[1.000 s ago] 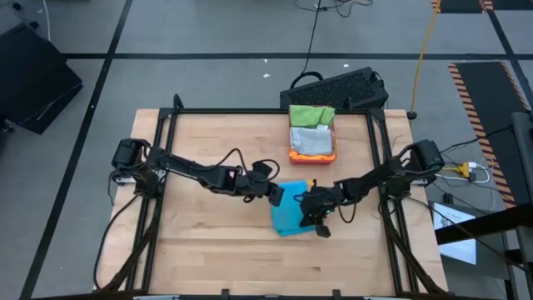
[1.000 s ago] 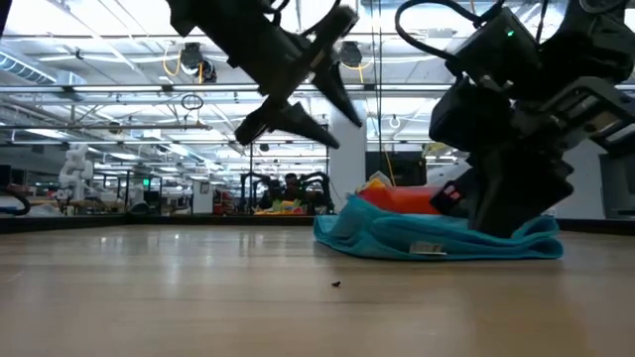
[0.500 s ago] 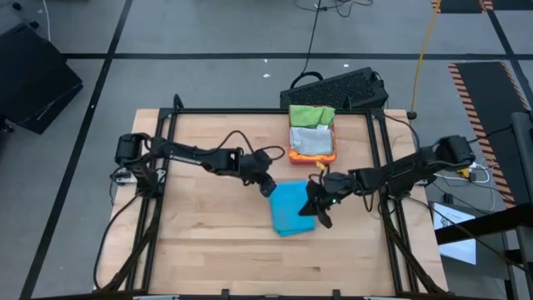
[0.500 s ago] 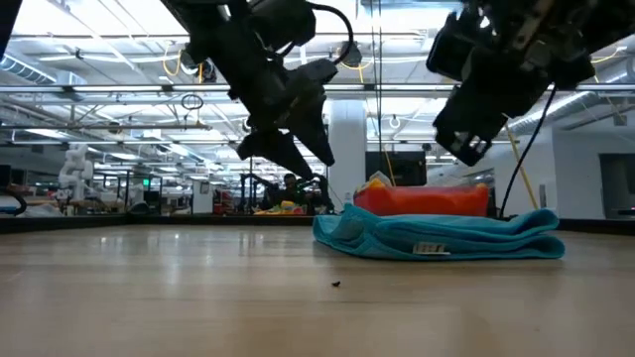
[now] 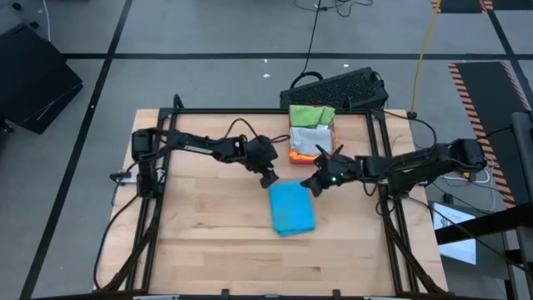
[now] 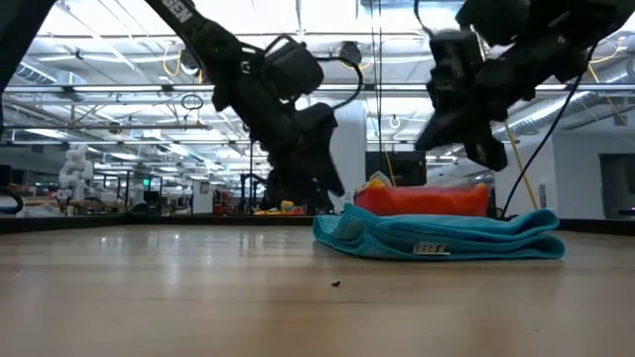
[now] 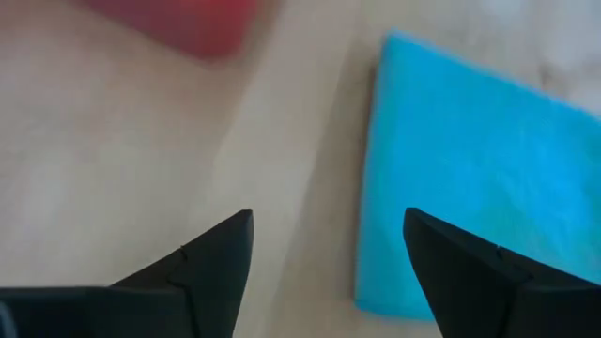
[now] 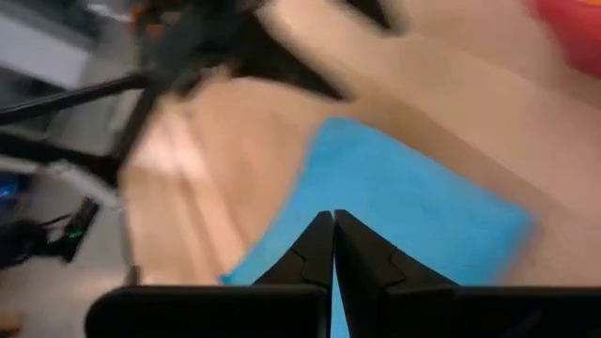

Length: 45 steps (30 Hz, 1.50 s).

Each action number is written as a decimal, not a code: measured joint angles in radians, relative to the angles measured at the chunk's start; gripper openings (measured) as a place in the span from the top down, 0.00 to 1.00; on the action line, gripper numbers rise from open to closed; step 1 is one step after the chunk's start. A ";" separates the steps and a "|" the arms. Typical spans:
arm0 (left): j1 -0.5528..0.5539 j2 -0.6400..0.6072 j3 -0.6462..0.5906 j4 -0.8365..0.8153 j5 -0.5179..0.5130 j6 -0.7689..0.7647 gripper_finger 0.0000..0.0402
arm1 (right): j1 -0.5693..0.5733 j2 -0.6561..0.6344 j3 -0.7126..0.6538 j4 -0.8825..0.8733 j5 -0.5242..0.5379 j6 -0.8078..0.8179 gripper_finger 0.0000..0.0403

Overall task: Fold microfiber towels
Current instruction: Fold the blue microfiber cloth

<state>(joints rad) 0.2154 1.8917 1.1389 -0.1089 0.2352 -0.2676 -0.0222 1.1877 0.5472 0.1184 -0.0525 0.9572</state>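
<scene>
So the desk (image 5: 208,242) is a pale wood butcher-block top with a black frame round it, sitting on a grey floor marked with dark lines. A blue towel (image 5: 291,208) lies folded flat near the middle, nothing touching it. Behind it at the far edge there's a red-orange tray (image 5: 312,143) with a bright green towel (image 5: 311,114) and a grey towel (image 5: 313,142) stacked in it.

The left gripper (image 5: 269,177) hangs just off the blue towel's far-left corner, jaws spread apart, holding nothing. The right gripper (image 5: 315,185) is just off the far-right corner, jaws pressed together, also empty.

A black case (image 5: 337,87) lies on the floor beyond the desk. From desk height the room looks like a big lab with ceiling strip lights.
</scene>
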 joint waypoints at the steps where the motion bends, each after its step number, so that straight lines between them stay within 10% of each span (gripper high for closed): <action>1: -0.002 0.011 -0.002 -0.004 0.013 -0.002 0.32 | -0.010 -0.002 -0.001 -0.028 -0.004 0.013 0.98; 17: -0.072 0.045 0.000 -0.062 0.026 -0.026 0.35 | -0.038 -0.003 0.000 -0.173 -0.055 0.029 0.90; 34: -0.172 0.058 -0.001 -0.074 -0.079 0.189 0.97 | -0.077 0.159 0.000 -0.074 -0.026 0.086 0.58; 45: -0.195 -0.033 -0.001 -0.113 -0.161 0.322 0.98 | -0.077 0.162 0.000 -0.021 -0.026 -0.015 0.38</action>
<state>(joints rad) 0.0207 1.8586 1.1378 -0.2214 0.0743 0.0547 -0.0994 1.3498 0.5468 0.0970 -0.0784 0.9427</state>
